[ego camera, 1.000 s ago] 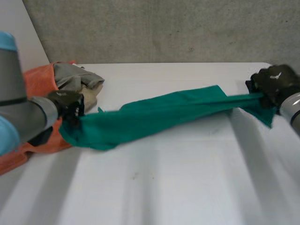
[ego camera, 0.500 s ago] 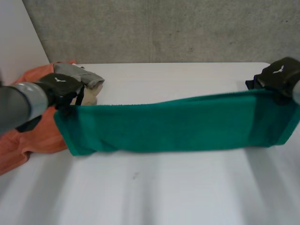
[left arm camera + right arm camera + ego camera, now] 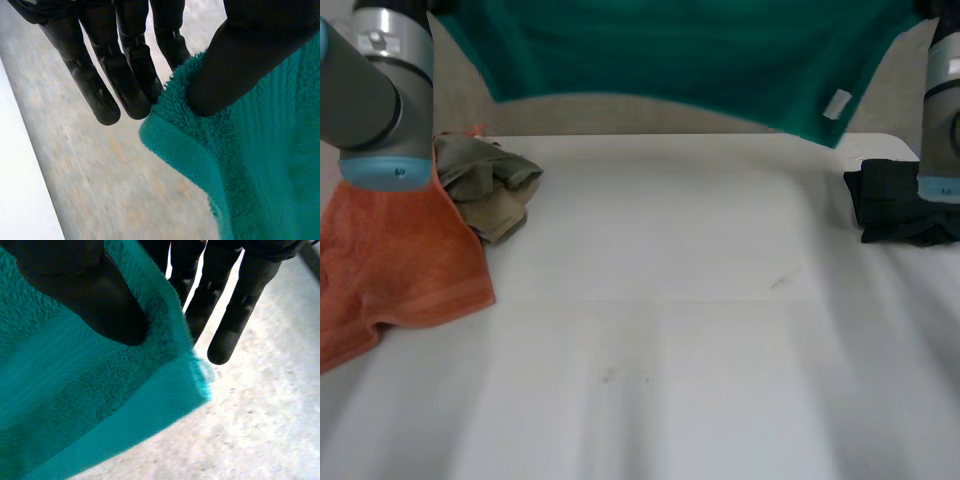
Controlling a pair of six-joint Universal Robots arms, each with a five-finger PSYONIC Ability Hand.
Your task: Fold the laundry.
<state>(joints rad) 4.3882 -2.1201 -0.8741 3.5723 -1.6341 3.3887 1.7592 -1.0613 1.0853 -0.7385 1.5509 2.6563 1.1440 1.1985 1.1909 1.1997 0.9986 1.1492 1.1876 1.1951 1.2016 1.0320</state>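
Towel: the green towel (image 3: 660, 60) hangs spread in the air well above the table (image 3: 650, 360). Its lower edge is clear of the table's far side, and a white tag (image 3: 837, 103) shows near its lower right corner.
Left hand: the left hand (image 3: 127, 70), above the table's left side, is clamped on one top corner of the towel. The thumb (image 3: 240, 65) presses the pile against the straight fingers behind it.
Right hand: the right hand (image 3: 95, 295), above the table's right side, pinches the other top corner in the same way. The thumb is on the near face and the straight fingers (image 3: 235, 305) are behind.
Why held so: stretched between its two top corners, the towel probably hangs flat and opens out. That would let it come down square on the table.
Table middle: bare, which looks like room kept for laying the towel.
Left edge of table: an orange towel (image 3: 400, 250) drapes over it, touching a bunched olive cloth (image 3: 490, 185). Both are likely waiting their turn.
Right edge of table: a black cloth (image 3: 895, 205) lies in a compact lump. I cannot tell whether it is folded.
Stage: early, as the green towel has no fold in it yet.
Risk: each pinch sits close to the very corner, so a slip would drop that side.
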